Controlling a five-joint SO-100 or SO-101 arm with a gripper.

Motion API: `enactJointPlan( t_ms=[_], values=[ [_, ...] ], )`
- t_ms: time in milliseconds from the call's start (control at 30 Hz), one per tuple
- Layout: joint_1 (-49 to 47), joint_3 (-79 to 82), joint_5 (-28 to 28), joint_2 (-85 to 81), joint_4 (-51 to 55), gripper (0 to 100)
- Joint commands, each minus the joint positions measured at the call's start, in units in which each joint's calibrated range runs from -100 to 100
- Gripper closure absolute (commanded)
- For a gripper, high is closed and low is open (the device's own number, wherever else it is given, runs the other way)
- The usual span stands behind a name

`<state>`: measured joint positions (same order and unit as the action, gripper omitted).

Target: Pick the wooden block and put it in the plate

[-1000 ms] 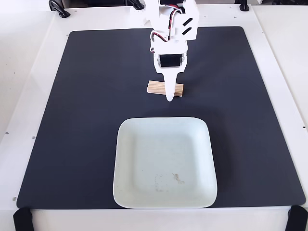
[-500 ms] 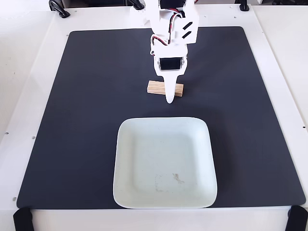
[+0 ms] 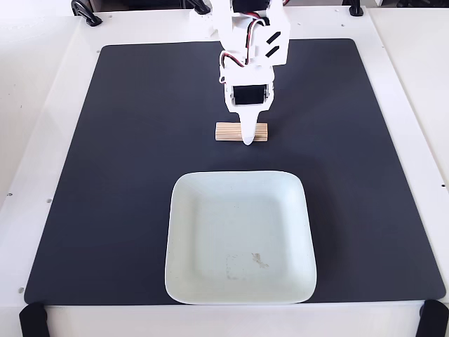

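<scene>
The wooden block [image 3: 227, 131] is a small light-tan bar lying crosswise on the black mat, just beyond the plate's far edge. The plate [image 3: 179, 232] is large, square with rounded corners and pale mint-white, with a faint scuff inside; it sits at the mat's near middle and holds nothing. My white gripper [image 3: 249, 135] points down onto the block's right half. One white finger [image 3: 249, 130] crosses the block's near face, its tip at the block's lower edge. The other finger is hidden behind it, so I cannot tell whether the jaws are closed on the block.
The black mat [image 3: 119, 154] covers most of the white table [image 3: 42, 105]. Black clamps sit at the table's corners [image 3: 31, 319], [image 3: 433, 319]. The arm's base stands at the far middle.
</scene>
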<state>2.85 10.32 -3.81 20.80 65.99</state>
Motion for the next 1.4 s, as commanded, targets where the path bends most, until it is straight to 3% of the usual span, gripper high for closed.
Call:
enactJointPlan(
  t_ms=[0, 167, 400, 633, 900, 1367],
  values=[
    [1.9, -1.4, 0.9, -3.5, -0.5, 99],
    [2.6, -2.0, 8.9, -12.9, -0.5, 99],
    [2.3, -2.0, 26.2, -27.7, -1.0, 99],
    [1.5, -1.1, 38.2, -27.2, -25.2, 99],
    [1.4, -5.0, 41.9, -10.5, -45.4, 99],
    [1.7, -14.9, 41.9, 1.8, -47.3, 99]
  ],
)
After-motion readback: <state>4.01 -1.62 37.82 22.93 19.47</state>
